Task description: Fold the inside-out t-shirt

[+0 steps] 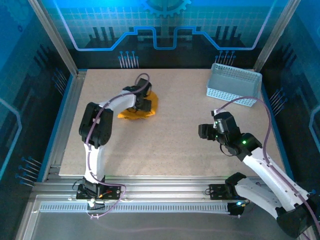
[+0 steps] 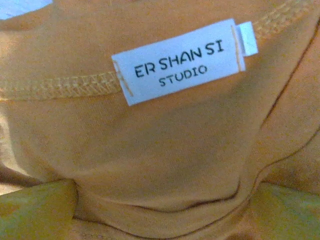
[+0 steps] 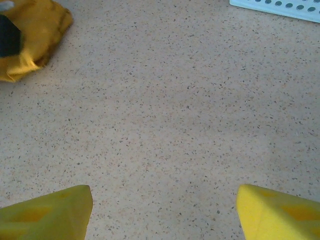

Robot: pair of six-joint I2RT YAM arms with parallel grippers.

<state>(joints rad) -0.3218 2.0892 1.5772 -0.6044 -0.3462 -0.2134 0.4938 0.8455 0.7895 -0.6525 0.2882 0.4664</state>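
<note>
Hovering: left gripper [image 2: 162,212] spread over bunched t-shirt [image 2: 160,150] by its tag [image 2: 180,60] | right gripper [image 3: 165,210] spread above table [image 3: 165,100] | risk: closing here may pinch several layers, dragging the bundle

The inside-out t-shirt [image 2: 165,150] is lying close under the camera, its white tag [image 2: 180,62] reading "ER SHAN SI STUDIO" and sitting tilted on a stitched seam [image 2: 60,86]. The left claw [image 2: 160,215] is holding its yellow fingertips [image 2: 35,212] wide apart, with fabric bunching between them.

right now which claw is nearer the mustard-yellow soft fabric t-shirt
Left. The left claw is directly over the mustard-yellow soft fabric t-shirt; the right claw is over bare speckled beige table, well apart on the shirt's right.
</note>
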